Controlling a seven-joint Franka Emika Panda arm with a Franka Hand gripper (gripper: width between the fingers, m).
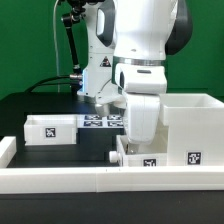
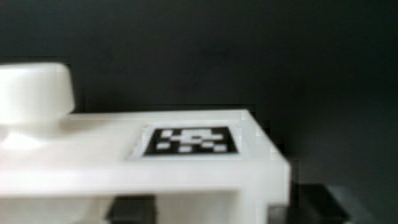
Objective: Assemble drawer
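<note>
White plastic is lying across the dark table (image 1: 60, 158): one tray (image 1: 52, 128) is sitting on the exterior view's left, the marker board (image 1: 98, 121) mid-table, then the gripper (image 1: 133, 138) is hanging over a second tray (image 1: 152, 158), just beside the casing (image 1: 192, 118). Its jaws are hiding from both views; they are partly open and still opening, but I cannot tell their hold. Gripping a wall squarely and keeping that tray level should be helping it slide in.

PLACE: robotics lab, your test rig | SIGNS: white robot arm (image 1: 145, 40) over a black bench (image 1: 60, 150) | plain green backdrop (image 1: 30, 40) at the far side | marker board (image 1: 100, 120) of printed tags | low white rim wall (image 1: 60, 182) along the near edge
</note>
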